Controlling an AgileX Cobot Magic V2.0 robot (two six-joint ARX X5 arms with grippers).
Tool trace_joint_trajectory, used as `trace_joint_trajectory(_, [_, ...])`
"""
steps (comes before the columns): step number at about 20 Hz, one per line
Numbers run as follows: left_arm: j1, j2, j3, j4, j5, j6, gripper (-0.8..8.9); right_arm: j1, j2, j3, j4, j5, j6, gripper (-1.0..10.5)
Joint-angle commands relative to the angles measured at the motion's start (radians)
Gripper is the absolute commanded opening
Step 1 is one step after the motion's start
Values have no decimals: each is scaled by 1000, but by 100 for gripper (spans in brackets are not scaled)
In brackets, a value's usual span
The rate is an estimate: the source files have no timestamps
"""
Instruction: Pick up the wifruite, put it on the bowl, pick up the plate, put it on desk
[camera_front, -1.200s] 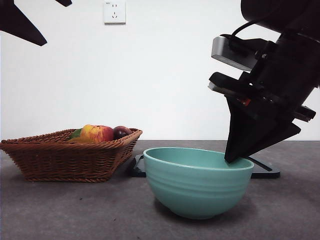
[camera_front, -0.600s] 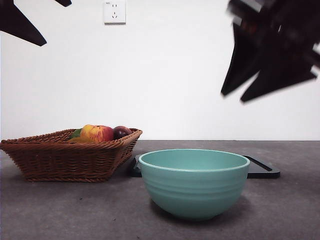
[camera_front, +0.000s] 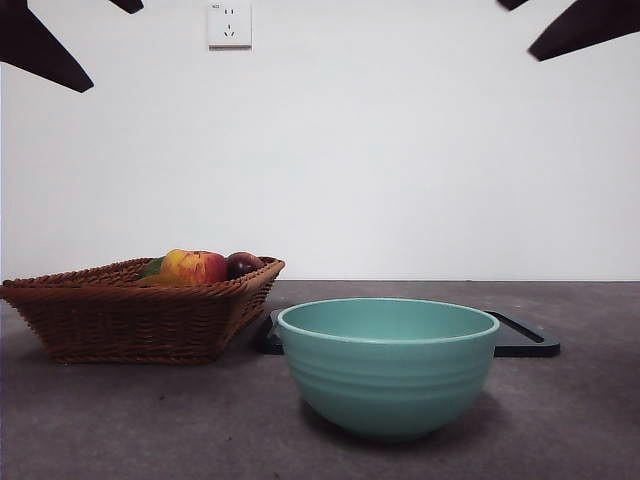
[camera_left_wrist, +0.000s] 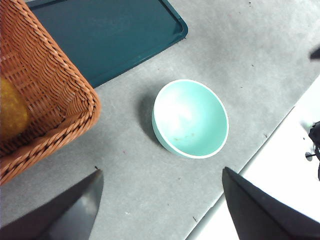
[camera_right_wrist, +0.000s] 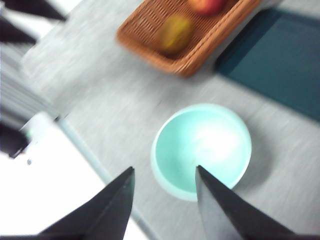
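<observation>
Bowl sits empty on desk beside basket; both grippers up high, jaws apart, holding nothing.

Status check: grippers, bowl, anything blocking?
Left gripper open, high over the desk. Right gripper open above the bowl. Bowl looks empty, upright. Fruit sits in the wicker basket; nothing blocking.

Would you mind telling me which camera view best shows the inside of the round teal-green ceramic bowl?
The left wrist view: the round teal-green ceramic bowl is seen sharply from above, its interior empty. The right wrist view also looks in, but blurred. The front view shows only its ridged outside and rim.
</observation>
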Motion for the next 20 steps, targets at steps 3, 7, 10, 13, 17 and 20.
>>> trace_joint_trajectory(3, [-5,5,10,4,2,9,375,10,-14,18,-48,-11,11,196])
trace_joint_trajectory(7, [-5,5,10,4,2,9,375,10,-13,18,-47,-11,11,196])
trace_joint_trajectory(10, [-5,5,10,4,2,9,375,10,-13,18,-47,-11,11,196])
trace_joint_trajectory(13, [-5,5,10,4,2,9,375,10,-13,18,-47,-10,11,196])
trace_joint_trajectory(17, [-6,5,10,3,2,9,365,10,-13,18,-47,-11,10,195])
trace_joint_trajectory(20, [-6,5,10,2,2,8,139,10,-13,18,-47,-11,6,45])
